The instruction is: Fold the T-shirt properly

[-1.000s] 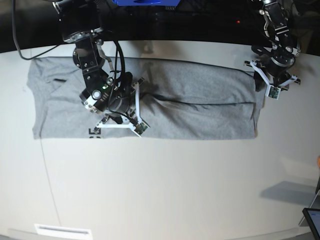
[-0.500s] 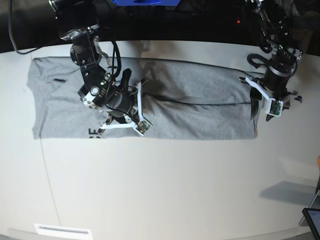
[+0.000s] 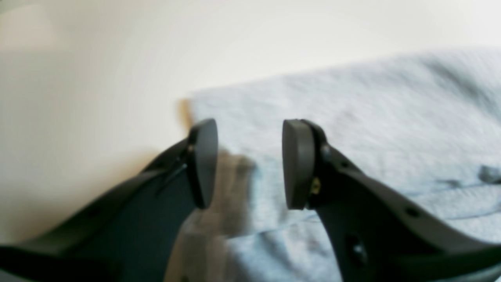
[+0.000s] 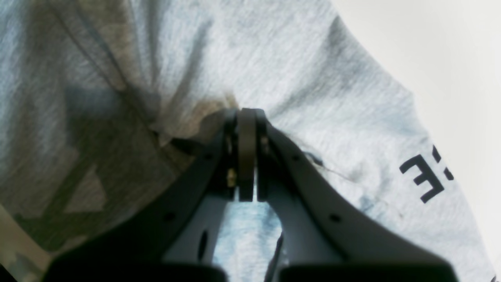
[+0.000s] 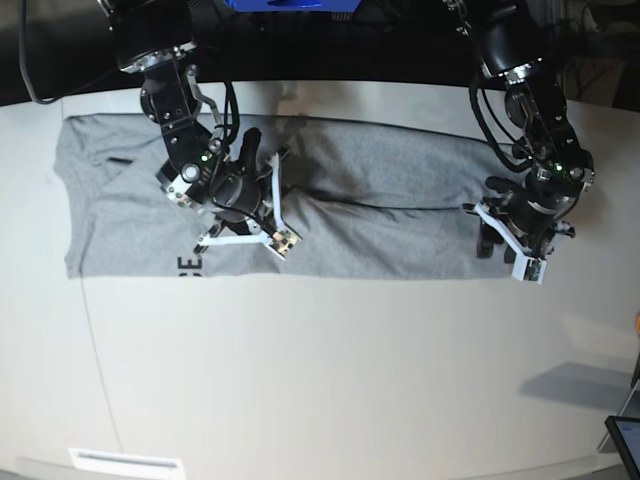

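Observation:
The grey T-shirt [image 5: 400, 170] lies spread across the white table [image 5: 300, 380], with black lettering [image 5: 188, 265] at its front left edge. My right gripper [image 5: 272, 208] is shut on the T-shirt near its middle. In the right wrist view the T-shirt cloth [image 4: 313, 78] puckers into the closed fingertips [image 4: 246, 117], and the letters [image 4: 424, 176] show to the right. My left gripper [image 5: 497, 245] stands open over the T-shirt's front right corner. Its pads [image 3: 297, 164] sit apart with nothing between them, above the blurred T-shirt [image 3: 352, 117] beside bare table [image 3: 98, 58].
A long crease [image 5: 420, 206] runs from the pinched spot to the shirt's right end. A dark screen corner [image 5: 625, 440] sits at the front right of the table. A white strip [image 5: 125, 462] lies at the front left. The table's far edge is dark.
My left arm has swung from the shirt's far right edge toward its front right corner, jaws still open. My right gripper stayed shut on the cloth and shifted slightly, so more lettering shows.

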Controlling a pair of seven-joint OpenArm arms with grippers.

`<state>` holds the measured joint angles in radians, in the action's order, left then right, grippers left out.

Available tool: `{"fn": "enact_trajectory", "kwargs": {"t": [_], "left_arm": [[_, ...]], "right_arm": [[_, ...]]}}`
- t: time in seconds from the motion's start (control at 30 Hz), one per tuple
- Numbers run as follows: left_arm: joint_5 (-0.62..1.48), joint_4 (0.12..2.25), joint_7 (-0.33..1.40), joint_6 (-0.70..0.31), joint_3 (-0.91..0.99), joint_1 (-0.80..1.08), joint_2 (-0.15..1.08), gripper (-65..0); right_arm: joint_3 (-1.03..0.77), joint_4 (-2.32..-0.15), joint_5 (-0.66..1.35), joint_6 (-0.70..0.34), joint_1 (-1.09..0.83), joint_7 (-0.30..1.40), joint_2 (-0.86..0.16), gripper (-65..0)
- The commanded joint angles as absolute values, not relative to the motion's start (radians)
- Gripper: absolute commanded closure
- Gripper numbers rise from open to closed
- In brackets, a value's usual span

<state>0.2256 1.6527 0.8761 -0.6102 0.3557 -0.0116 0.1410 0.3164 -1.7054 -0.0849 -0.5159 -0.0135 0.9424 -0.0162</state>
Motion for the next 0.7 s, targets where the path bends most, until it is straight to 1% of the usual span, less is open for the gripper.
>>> {"fn": "enact_trajectory", "kwargs": {"t": [0.0, 0.1, 0.2, 0.33, 0.47, 0.67], "left_arm": [[0.24, 1.669, 0.858, -0.61, 0.355, -0.024, 0.154, -27.2], [0.239, 1.662, 0.86, -0.61, 0.352, -0.016, 0.13, -27.2], [0.234, 1.647, 0.86, -0.605, 0.344, -0.002, 0.128, -27.2], [0.239, 1.575, 0.86, -0.605, 0.346, -0.004, 0.131, -27.2], [0.239, 1.566, 0.86, -0.608, 0.354, 0.013, 0.131, -27.2], [0.229, 1.675, 0.86, -0.608, 0.355, 0.084, 0.14, -27.2]], "right_arm": [[0.315, -1.722, -0.077, -0.516, 0.004, 0.924, -0.012, 0.0], [0.315, -1.722, -0.077, -0.516, 0.004, 0.924, -0.012, 0.0], [0.315, -1.722, -0.077, -0.516, 0.004, 0.924, -0.012, 0.0], [0.315, -1.722, -0.077, -0.516, 0.002, 0.924, -0.01, 0.0], [0.315, -1.722, -0.077, -0.516, -0.008, 0.924, -0.008, 0.0], [0.315, -1.722, -0.077, -0.516, -0.01, 0.924, -0.008, 0.0]]}}
